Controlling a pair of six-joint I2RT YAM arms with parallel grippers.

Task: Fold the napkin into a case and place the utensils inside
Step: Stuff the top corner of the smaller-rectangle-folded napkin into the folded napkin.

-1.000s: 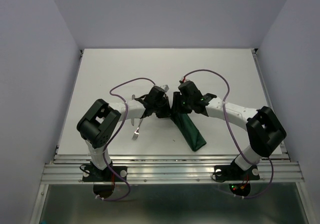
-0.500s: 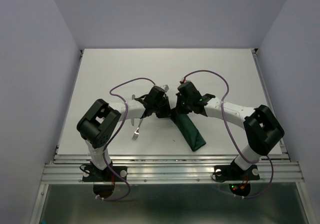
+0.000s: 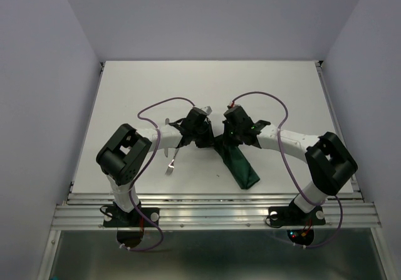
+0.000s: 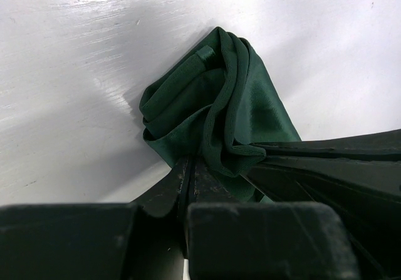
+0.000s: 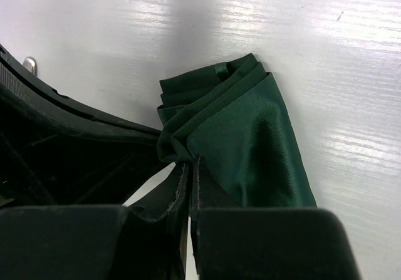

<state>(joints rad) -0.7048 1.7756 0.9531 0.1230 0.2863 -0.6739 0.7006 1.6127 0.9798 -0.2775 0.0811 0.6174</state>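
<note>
The dark green napkin lies as a narrow folded strip running toward the near right, its far end bunched up between both grippers. My left gripper is shut on the left side of that bunched end. My right gripper is shut on a fold at the same end, right beside the left one. In the top view the two grippers, left and right, meet over the strip's far end. A silver fork lies on the table left of the napkin. The tip of another silver utensil shows behind the left arm.
The white table has raised side rails and a metal front rail. Purple cables loop above both arms. The left arm's forearm crosses above the fork. A small silver tip shows beyond the left gripper's fingers in the right wrist view.
My right gripper has moved slightly down and closed on the napkin's bunched end. The left gripper has stayed shut on the cloth in the same place.
</note>
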